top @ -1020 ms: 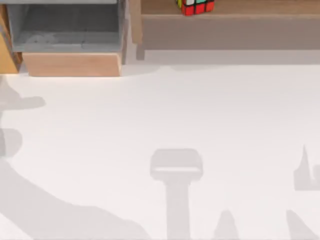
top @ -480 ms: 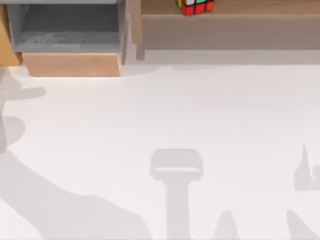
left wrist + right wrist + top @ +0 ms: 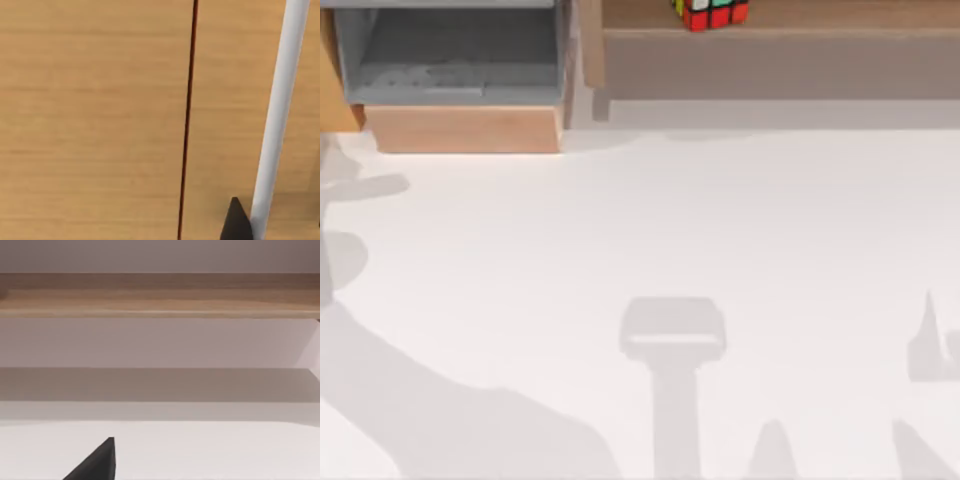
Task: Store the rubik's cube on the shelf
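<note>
The rubik's cube [image 3: 710, 12] sits on the shelf [image 3: 780, 62] at the table's far edge, just right of centre, its red and green stickers facing the table. No gripper touches the cube. In the left wrist view, a dark tip of my left gripper [image 3: 236, 224] is close against a light wooden panel [image 3: 90, 120] with a thin dark seam [image 3: 187, 125] and a white bar [image 3: 277, 115]. A dark tip of my right gripper [image 3: 97, 462] shows low over the white table, facing the shelf's wooden ledge [image 3: 160, 295].
A wooden box compartment [image 3: 465, 128] with a grey lining stands at the far left, beside the shelf. Arm shadows lie across the white table [image 3: 720, 220] at the left and near edges.
The left arm's shadow at the table's left edge has shifted slightly. The cube has stayed where it was on the shelf.
</note>
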`<action>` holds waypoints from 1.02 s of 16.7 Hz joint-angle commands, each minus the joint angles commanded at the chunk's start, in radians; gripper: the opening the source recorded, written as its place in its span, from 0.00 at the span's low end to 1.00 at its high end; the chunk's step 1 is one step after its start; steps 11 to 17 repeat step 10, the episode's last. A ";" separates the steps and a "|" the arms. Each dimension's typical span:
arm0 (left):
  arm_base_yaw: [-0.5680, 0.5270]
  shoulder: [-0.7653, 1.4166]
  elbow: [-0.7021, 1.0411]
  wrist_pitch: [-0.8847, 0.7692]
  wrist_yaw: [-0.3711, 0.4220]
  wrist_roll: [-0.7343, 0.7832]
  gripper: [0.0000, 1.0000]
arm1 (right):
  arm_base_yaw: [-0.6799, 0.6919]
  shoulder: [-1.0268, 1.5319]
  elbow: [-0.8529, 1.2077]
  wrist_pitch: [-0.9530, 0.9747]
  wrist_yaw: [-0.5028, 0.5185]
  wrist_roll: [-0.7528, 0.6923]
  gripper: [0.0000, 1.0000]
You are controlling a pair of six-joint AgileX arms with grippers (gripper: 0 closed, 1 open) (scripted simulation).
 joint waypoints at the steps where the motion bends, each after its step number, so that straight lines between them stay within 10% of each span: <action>1: 0.000 0.000 0.000 0.000 0.000 0.000 0.75 | 0.000 0.000 0.000 0.000 0.000 0.000 1.00; 5: 0.000 0.000 0.000 0.000 0.000 0.000 1.00 | 0.000 0.000 0.000 0.000 0.000 0.000 1.00; 17: 0.000 0.000 0.000 0.000 0.000 0.000 1.00 | 0.000 0.000 0.000 0.000 0.000 0.000 1.00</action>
